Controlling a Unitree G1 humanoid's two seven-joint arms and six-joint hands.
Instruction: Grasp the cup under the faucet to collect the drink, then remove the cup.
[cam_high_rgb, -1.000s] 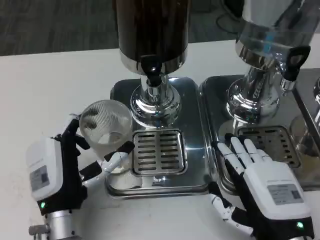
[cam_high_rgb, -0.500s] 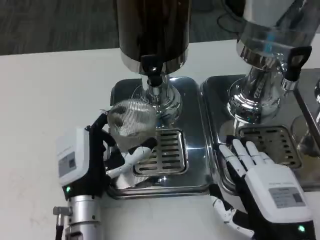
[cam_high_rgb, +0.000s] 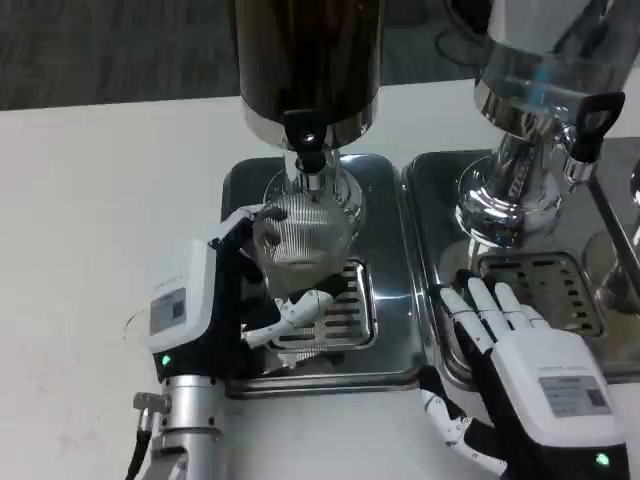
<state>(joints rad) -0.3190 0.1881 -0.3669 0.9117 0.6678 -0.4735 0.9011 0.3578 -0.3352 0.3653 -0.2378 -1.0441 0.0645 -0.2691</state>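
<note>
Head view cuts off the dark drink dispenser (cam_high_rgb: 308, 60); left hand (cam_high_rgb: 215, 310) clasps the ribbed clear glass cup (cam_high_rgb: 300, 235), tilted, mouth toward camera; right hand (cam_high_rgb: 530, 375) rests flat, fingers spread.

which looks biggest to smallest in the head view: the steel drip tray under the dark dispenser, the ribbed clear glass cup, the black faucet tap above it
1. Shiny steel drip tray, by far the largest.
2. Ribbed clear glass cup, held by the left robot hand; it sits nearer the camera, so it may look somewhat bigger than it is.
3. Black faucet tap, the smallest.
</note>
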